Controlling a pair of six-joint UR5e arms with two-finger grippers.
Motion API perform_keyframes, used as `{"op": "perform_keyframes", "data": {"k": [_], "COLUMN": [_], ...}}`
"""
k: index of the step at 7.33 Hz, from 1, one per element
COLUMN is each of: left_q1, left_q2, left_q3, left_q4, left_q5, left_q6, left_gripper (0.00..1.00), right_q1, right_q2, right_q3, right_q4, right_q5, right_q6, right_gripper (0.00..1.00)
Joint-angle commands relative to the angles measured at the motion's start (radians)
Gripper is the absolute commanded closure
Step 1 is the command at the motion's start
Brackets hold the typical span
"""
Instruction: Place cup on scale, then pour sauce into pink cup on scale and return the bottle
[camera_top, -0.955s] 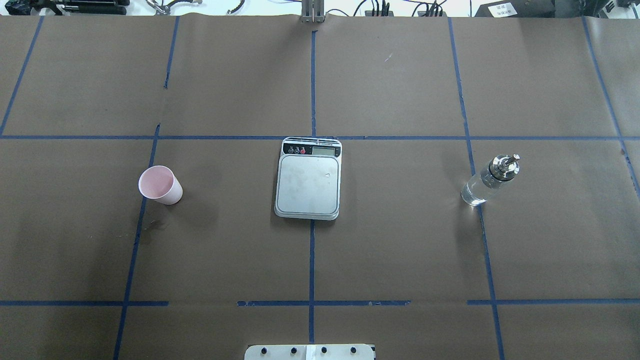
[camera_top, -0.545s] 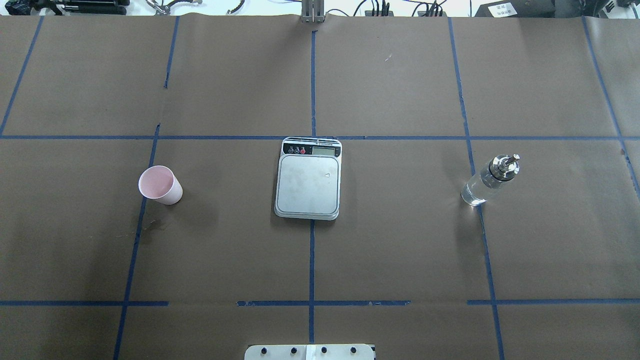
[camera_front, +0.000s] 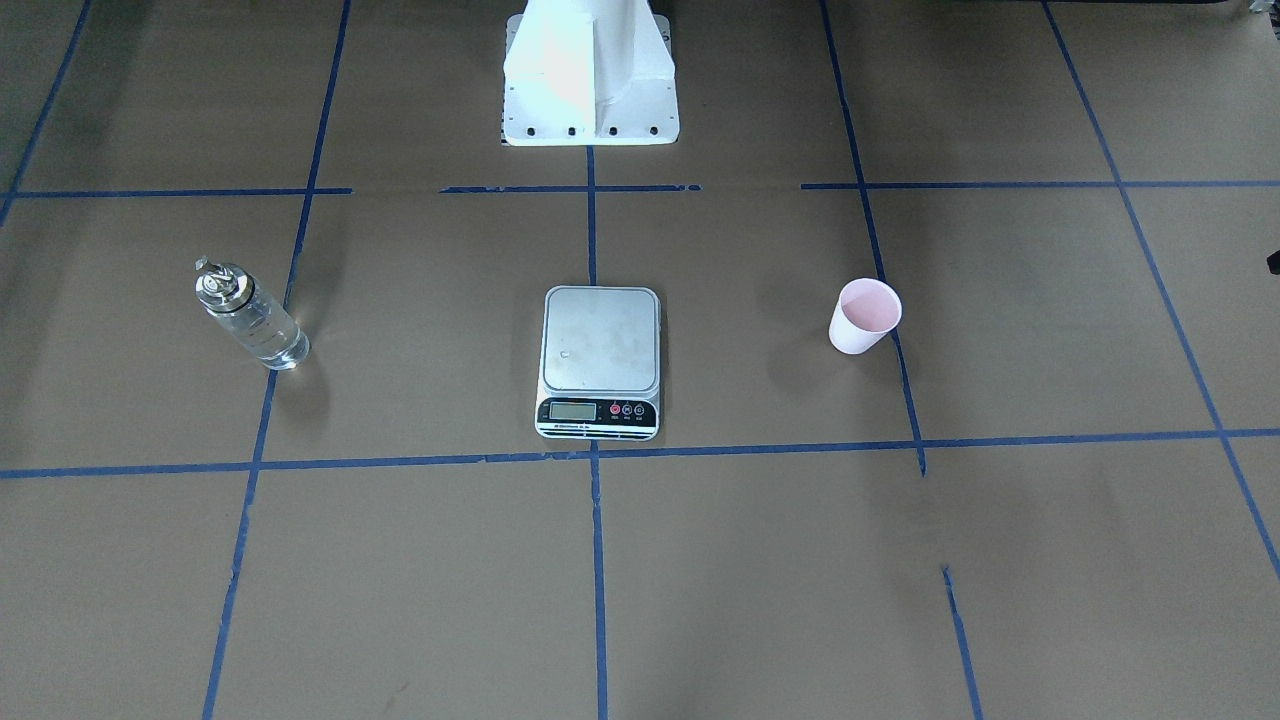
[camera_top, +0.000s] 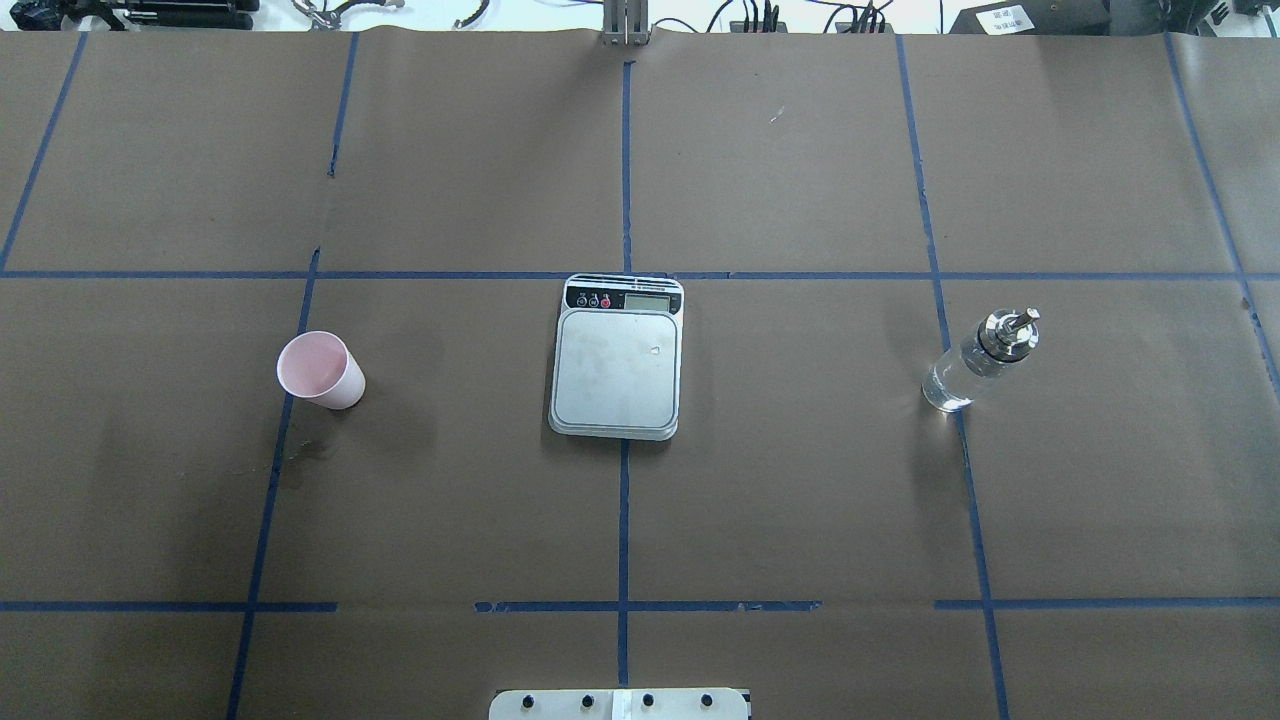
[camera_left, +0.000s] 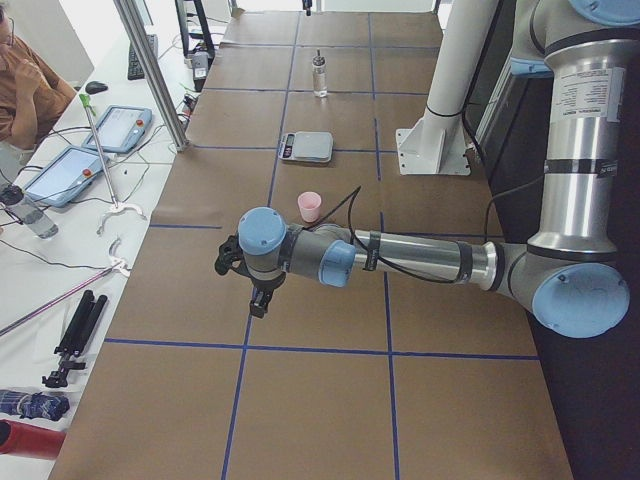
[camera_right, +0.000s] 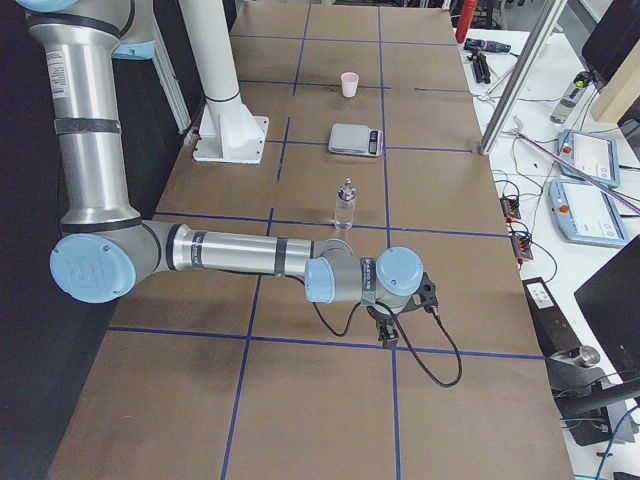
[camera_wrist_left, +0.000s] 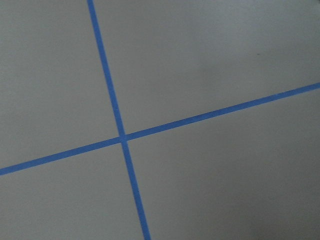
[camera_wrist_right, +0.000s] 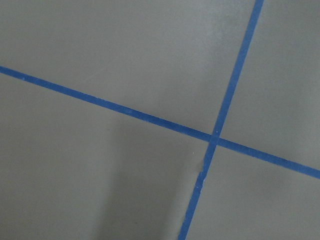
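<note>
The pale pink cup (camera_top: 320, 370) stands upright on the brown table at the left, but at the right in the front view (camera_front: 864, 316). The scale (camera_top: 616, 365) lies in the middle with its steel plate bare (camera_front: 601, 340). The clear glass bottle (camera_top: 980, 360) with the metal spout stands upright at the right (camera_front: 250, 318), with clear sauce inside. My left gripper (camera_left: 258, 300) shows only in the exterior left view, near a tape crossing, well short of the cup (camera_left: 310, 206). My right gripper (camera_right: 388, 335) shows in the exterior right view, short of the bottle (camera_right: 345, 205). I cannot tell whether either is open or shut.
Blue tape lines divide the brown paper table. The robot's white base (camera_front: 590, 70) stands at the table's near edge. Operator tablets and cables (camera_left: 100, 140) lie on the white bench beyond the far edge. Both wrist views show only paper and tape.
</note>
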Motion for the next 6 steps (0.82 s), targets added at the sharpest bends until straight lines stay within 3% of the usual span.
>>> {"op": "perform_keyframes", "data": {"k": [1, 4, 6], "left_q1": [0.176, 0.428, 0.560], "left_q2": [-0.007, -0.084, -0.203], "left_q3": [-0.063, -0.152, -0.150], "left_q4": [-0.073, -0.183, -0.175], "left_q5": [-0.003, 0.096, 0.275], "left_q6": [-0.191, -0.681, -0.910], "left_gripper": [0.00, 0.02, 0.02], "right_q1": [-0.014, -0.033, -0.036], "right_q2": [-0.017, -0.014, -0.014], "right_q3": [-0.001, -0.001, -0.001], "right_q4": [0.040, 0.040, 0.042], "right_q5": [0.028, 0.026, 0.028], "right_q6": [0.003, 0.004, 0.009], "right_gripper": [0.00, 0.00, 0.00]}}
